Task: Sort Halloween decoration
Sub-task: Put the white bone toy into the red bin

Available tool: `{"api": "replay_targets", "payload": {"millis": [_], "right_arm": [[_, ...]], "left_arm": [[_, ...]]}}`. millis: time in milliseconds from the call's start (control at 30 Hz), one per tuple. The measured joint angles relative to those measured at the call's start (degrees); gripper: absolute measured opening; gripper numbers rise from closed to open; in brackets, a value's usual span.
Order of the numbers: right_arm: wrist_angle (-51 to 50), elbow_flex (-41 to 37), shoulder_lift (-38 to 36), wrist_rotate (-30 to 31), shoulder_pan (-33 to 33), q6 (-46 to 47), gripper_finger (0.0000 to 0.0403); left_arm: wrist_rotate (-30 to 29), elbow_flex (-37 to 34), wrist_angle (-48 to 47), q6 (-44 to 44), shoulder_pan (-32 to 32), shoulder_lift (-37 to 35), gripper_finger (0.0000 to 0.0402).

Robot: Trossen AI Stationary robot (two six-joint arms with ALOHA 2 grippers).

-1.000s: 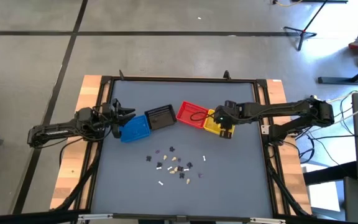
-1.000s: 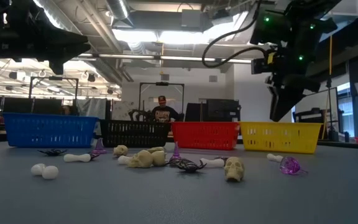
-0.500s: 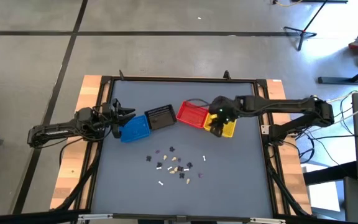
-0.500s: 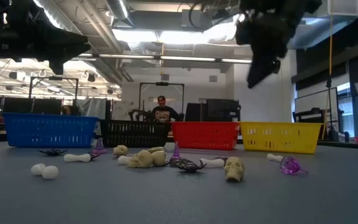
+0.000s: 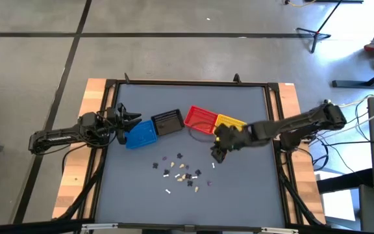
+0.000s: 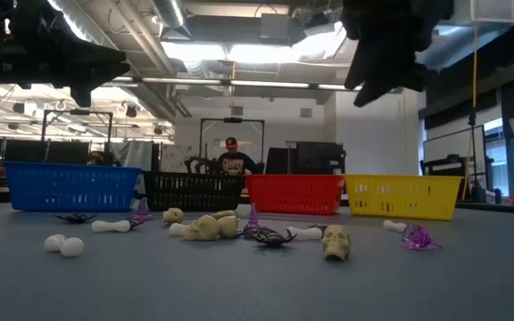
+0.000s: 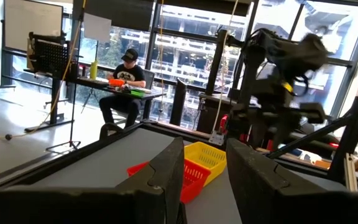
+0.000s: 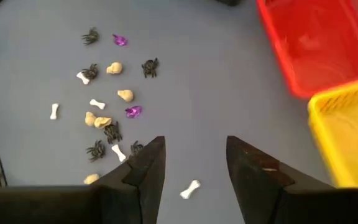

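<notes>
Many tiny trinkets [image 5: 182, 171], lower centre of worktop [image 5: 252, 195]: black spiders, cream skulls, white bones, purple bits. Four baskets: blue [image 5: 141, 134], black [image 5: 168, 122], red [image 5: 200, 119], yellow [image 5: 230, 123]. Left gripper [image 5: 132, 121] jaws apart; right gripper [image 5: 217, 155] jaws apart, empty.

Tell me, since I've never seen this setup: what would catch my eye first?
A row of four small baskets, blue, black, red and yellow, lies across the middle of the table. Nearer the front edge, a scatter of tiny Halloween trinkets (bones, skulls, spiders, purple bits) lies loose. The right tool hangs open and empty between the yellow basket and the scatter; the left tool waits open by the blue basket.
</notes>
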Motion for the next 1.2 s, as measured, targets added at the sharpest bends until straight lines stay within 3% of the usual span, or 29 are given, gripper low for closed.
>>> {"api": "replay_targets", "payload": {"millis": [167,367,700,1067,1200], "right_arm": [[0.00,0.00,4.78,4.04,5.49,11.54,0.0168],[-0.03,-0.02,11.83,4.58,8.68,19.32,0.0168],[3.17,-0.02,21.08,4.39,9.30,20.66,0.0168],[2.44,-0.04,22.20,3.51,9.30,20.62,0.0167],[2.33,-0.04,22.20,3.05,9.30,20.60,0.0148]], "left_arm": [[0.04,-0.02,0.05,0.00,0.02,0.01,0.0114],[0.09,-0.02,0.01,0.00,-0.01,0.01,0.0114],[0.07,-0.02,0.02,0.28,-0.01,0.01,0.0114],[0.07,-0.02,0.06,0.28,0.00,0.02,0.0114],[0.07,-0.02,0.08,0.28,0.00,0.00,0.0114]]}}
